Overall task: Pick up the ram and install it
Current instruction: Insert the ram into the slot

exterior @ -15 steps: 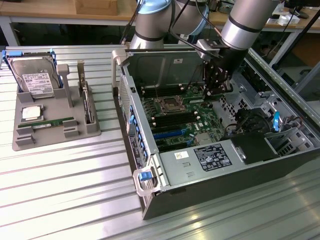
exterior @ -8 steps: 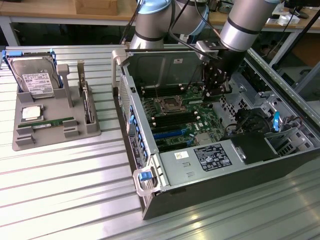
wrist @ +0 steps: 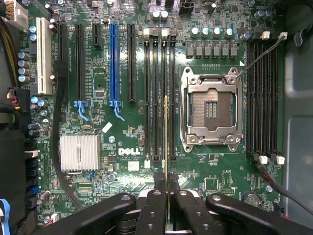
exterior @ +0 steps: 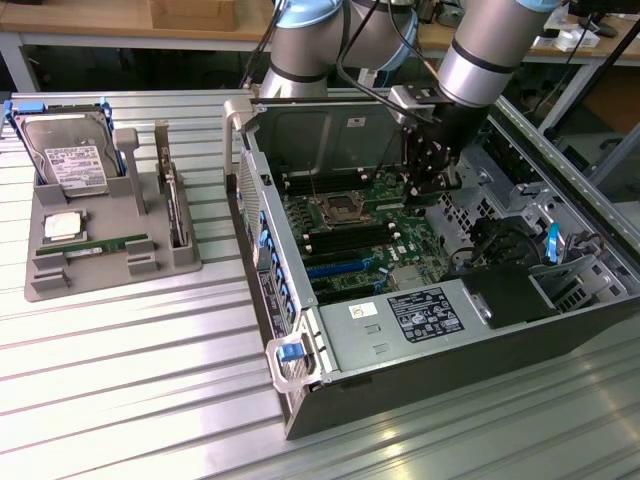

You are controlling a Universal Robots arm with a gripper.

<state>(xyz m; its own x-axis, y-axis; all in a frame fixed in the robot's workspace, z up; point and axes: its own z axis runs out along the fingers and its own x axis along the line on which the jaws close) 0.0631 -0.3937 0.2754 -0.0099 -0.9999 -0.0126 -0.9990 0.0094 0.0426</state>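
In the wrist view my gripper (wrist: pixel 167 182) is shut on the ram (wrist: pixel 167 137), a thin stick seen edge-on with a gold-coloured edge. The stick hangs over the row of black memory slots (wrist: pixel 157 98) beside the empty CPU socket (wrist: pixel 211 110) and runs parallel to them. I cannot tell whether it touches a slot. In the exterior view the gripper (exterior: pixel 432 178) reaches down into the open computer case (exterior: pixel 300 385), above the green motherboard (exterior: pixel 360 225).
A grey tray (exterior: pixel 45 285) on the exterior view's left holds a silver hard drive (exterior: pixel 70 160), a square CPU chip (exterior: pixel 62 225) and a green stick (exterior: pixel 105 245). Case walls, cables (exterior: pixel 510 240) and a drive cage surround the gripper. More memory slots (wrist: pixel 262 98) lie beyond the socket.
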